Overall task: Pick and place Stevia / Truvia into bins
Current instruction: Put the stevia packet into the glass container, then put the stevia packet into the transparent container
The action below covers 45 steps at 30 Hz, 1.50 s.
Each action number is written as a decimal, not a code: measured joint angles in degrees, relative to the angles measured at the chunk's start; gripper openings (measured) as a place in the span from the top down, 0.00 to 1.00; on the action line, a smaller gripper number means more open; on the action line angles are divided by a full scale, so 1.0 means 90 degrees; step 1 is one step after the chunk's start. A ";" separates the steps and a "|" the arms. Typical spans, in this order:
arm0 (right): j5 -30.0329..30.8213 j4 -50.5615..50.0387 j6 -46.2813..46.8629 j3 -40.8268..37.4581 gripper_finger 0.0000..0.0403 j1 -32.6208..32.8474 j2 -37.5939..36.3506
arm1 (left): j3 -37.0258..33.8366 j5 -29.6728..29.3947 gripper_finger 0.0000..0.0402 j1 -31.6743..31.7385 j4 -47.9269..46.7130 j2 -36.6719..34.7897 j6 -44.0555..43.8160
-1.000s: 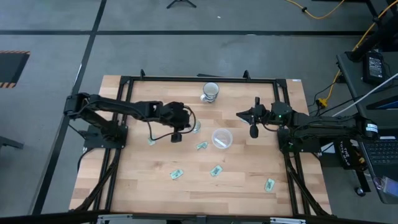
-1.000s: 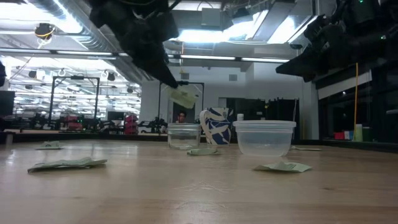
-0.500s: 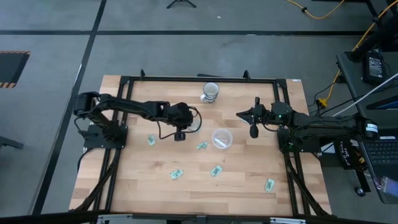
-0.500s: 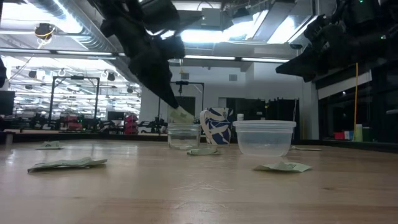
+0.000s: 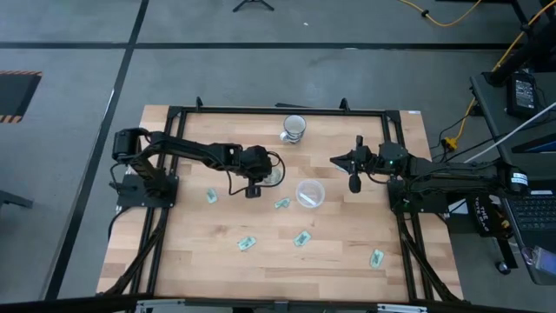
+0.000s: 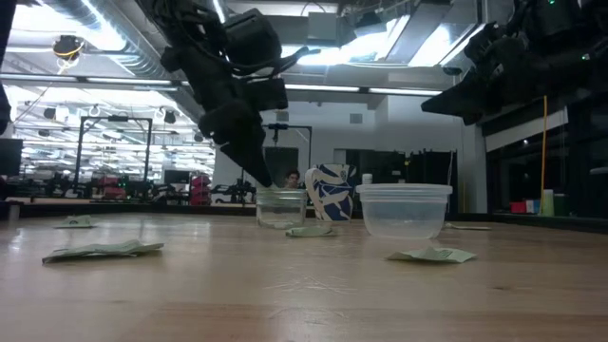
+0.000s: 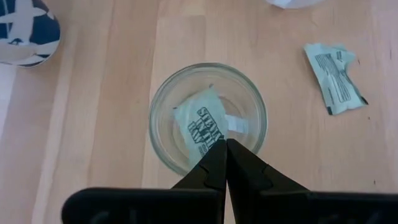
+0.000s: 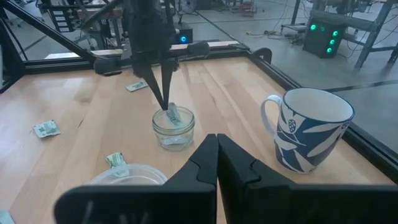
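A light green Stevia packet (image 7: pixel 198 123) hangs inside the narrow clear glass (image 7: pixel 160 144), with my left gripper (image 7: pixel 225 144) shut on it just above the rim. In the right wrist view the same gripper (image 8: pixel 165 104) slants down into the glass (image 8: pixel 173 132). The wider white plastic cup (image 5: pixel 310 193) stands to the glass's right. Loose packets (image 5: pixel 281 204) (image 5: pixel 211 196) (image 5: pixel 248 243) lie flat on the wood. My right gripper (image 5: pixel 354 183) waits shut above the table's right side. My left gripper pinches the packet by its upper end (image 7: pixel 213 138) between its two fingertips. The fingers slant down from above, from the table's left. The packet hangs below them inside the glass, tilted; whether its lower end touches the glass's bottom I cannot tell.
A blue-and-white mug (image 5: pixel 294 128) stands near the far edge behind the glass. More packets lie toward the near edge (image 5: pixel 301 238) and near right (image 5: pixel 376 257). A black frame (image 5: pixel 278 109) runs around the table.
My left gripper has gone down and a little toward the table's right, still shut on the packet. The packet, which hung above the glass's rim, has sunk into the glass.
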 joint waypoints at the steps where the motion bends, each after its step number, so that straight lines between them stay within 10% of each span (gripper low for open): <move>1: 0.0000 0.0000 -0.0002 0.0000 0.99 0.0000 0.0000 | 0.0000 0.0001 0.99 -0.0002 0.0079 0.0036 0.0006; 24: 0.0000 -0.0019 -0.0005 0.0000 0.99 0.0000 -0.0002 | -0.0002 -0.0159 0.78 -0.0019 0.0280 -0.0132 0.0342; 45: -0.0002 -0.0162 -0.0056 0.0000 0.99 0.0002 -0.0002 | -0.0003 -0.0159 0.82 -0.0027 -0.1332 -0.3010 0.0554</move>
